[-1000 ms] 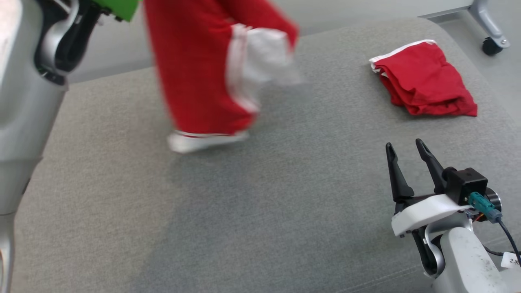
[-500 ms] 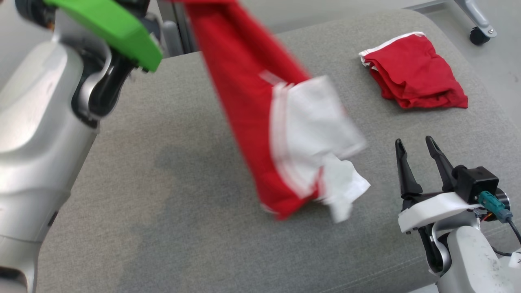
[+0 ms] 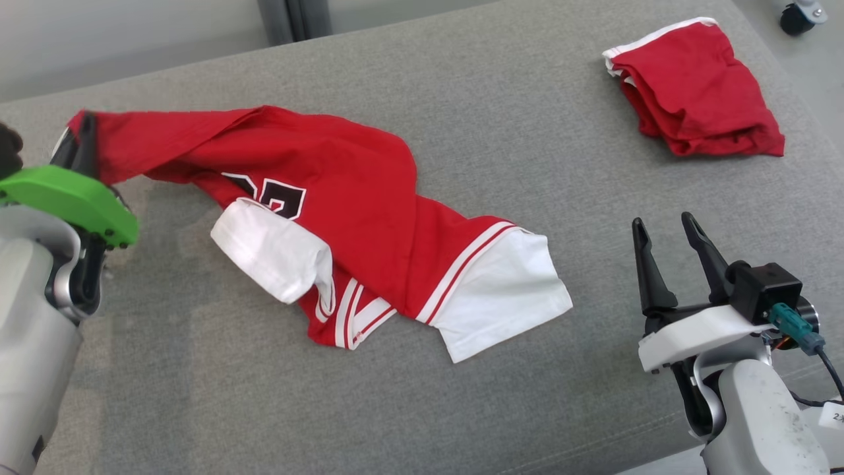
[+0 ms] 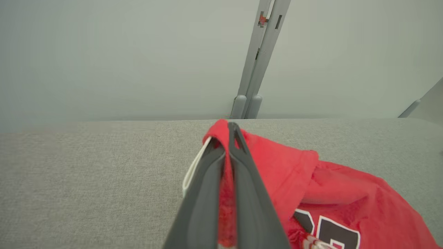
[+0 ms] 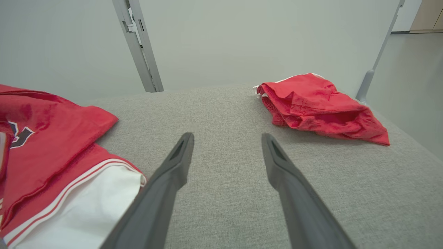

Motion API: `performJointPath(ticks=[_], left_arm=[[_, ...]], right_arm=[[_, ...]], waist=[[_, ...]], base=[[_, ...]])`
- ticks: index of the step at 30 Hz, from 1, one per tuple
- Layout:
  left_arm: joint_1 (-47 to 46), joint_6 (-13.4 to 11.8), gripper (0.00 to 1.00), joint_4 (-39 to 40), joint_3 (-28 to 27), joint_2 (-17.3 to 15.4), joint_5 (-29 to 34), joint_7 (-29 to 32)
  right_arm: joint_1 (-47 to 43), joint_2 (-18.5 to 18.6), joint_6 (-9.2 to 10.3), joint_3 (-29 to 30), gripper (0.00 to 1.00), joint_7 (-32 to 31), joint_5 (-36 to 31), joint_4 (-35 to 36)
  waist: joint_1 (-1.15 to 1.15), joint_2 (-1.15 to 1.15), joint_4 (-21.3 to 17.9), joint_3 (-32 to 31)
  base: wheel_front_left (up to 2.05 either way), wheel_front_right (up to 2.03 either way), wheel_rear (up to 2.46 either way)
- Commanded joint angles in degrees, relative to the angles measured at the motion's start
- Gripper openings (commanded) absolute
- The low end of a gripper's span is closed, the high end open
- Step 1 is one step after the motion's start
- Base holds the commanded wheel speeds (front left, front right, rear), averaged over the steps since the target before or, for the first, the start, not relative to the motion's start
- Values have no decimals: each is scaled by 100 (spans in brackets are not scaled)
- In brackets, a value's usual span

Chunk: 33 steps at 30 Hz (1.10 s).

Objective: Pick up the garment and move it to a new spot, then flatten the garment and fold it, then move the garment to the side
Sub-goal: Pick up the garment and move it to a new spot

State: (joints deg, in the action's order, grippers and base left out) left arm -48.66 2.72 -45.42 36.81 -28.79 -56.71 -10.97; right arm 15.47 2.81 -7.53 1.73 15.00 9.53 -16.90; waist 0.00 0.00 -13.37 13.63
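Grey woven fabric covers the wide cushion [image 3: 461, 409] that carries everything, with a pale wall and a grey upright post [image 4: 258, 58] behind its far edge.

Across the cushion's left and middle lies the red jersey [image 3: 356, 191], crumpled rather than flat. Its long axis runs on a diagonal, from the cushion's far left edge down toward its near right. The left end is a narrow red corner with white trim, lifted slightly off the cushion. The near-right end spreads out into a white sleeve with red and white striping. A second white sleeve is folded over the jersey's near side, beside a black numeral outlined in white.

At the cushion's far right corner sit the red shorts [image 3: 695, 92], bundled, with a white band along their far edge, well apart from the jersey.

Over the cushion's left edge, the left hand [image 3: 84, 135] is clamped tight on the jersey's raised corner, red cloth pinched between its fingers.

Near the cushion's near right edge, the right hand [image 3: 661, 224] has its fingers spread wide and grips nothing.
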Motion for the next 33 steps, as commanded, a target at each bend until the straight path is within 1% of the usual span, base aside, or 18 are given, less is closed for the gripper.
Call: performJointPath(ticks=[1, 2, 3, 8, 11, 13, 17, 19, 24, 29, 33], left_arm=[[86, 48, 43, -107, -27, -50, 2, -86], [106, 79, 80, -162, -27, -32, 15, -118], [125, 97, 100, -225, -29, -7, 31, -169], [262, 226, 100, -360, 76, 131, 225, -348], [425, 294, 100, -257, 86, 227, 369, -411], [577, 325, 100, -106, -11, 279, 481, -430], [1117, 267, 100, 455, -413, 427, 818, -421], [1402, 270, 100, 751, -658, 443, 1060, -422], [2305, 196, 100, 1509, -1244, 667, 1742, -416], [3243, 91, 100, 2160, -1860, 1049, 2278, -416], [3892, 70, 100, 2536, -2302, 1390, 2638, -417]], right_arm=[[47, 17, 9, -11, 100, 24, -22, 17], [44, 17, 9, -18, 100, 24, -30, 13], [43, 17, 9, -27, 100, 25, -42, 10], [8, 18, 9, -60, 100, 25, -90, -17], [-50, 18, 9, -76, 100, 24, -114, -46], [-101, 18, 9, -66, 100, 24, -152, -66], [-230, 18, 9, -45, 100, 25, -215, -109], [-284, 19, 9, -30, 100, 25, -237, -127], [-431, 17, 9, -18, 100, 24, -274, -161], [-591, 18, 9, -32, 100, 25, -281, -204], [-745, 17, 9, -62, 100, 25, -267, -230]], waist=[[0, 0, 48, 67], [0, 0, 61, 75], [0, 0, 79, 82], [0, 0, 195, 6], [0, 0, 272, -123], [0, 0, 336, -234], [0, 0, 475, -488], [0, 0, 536, -605], [0, 0, 670, -875], [0, 0, 747, -1123], [0, 0, 784, -1268]], base=[[0, 0, 0], [0, 0, 0], [0, 0, 0], [0, 0, 0], [0, 0, 0], [0, 0, 0], [0, 0, 0], [0, 0, 0], [0, 0, 0], [0, 0, 0], [0, 0, 0]])
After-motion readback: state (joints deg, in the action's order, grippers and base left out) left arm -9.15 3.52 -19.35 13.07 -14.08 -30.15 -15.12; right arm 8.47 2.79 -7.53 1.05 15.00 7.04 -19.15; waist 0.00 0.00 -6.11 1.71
